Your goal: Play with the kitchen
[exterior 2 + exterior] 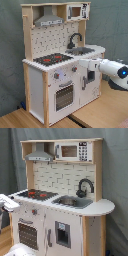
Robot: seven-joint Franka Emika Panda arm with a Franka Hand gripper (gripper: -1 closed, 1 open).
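Note:
The kitchen (pixel 60 208) (pixel 50 80) is a tall white and light-wood toy, standing upright in both exterior views. It has a grey hood (pixel 40 153), a black faucet (pixel 85 185) over the sink (pixel 72 201), a red-ringed hob (pixel 52 59), knobs (pixel 65 75) and an oven door (pixel 64 95). In the second exterior view my white arm reaches in from the right, and the gripper (pixel 82 64) sits at the counter's front edge, beside the hob and above the knobs. Only the arm's white end (pixel 6 202) shows at the first exterior view's left edge.
A grey curtain (pixel 115 178) hangs behind the kitchen. A toy microwave (pixel 72 150) sits on the top shelf next to the hood. The kitchen stands on a light wooden surface (pixel 100 112). A white rounded object (pixel 20 250) lies low at the first exterior view's bottom left.

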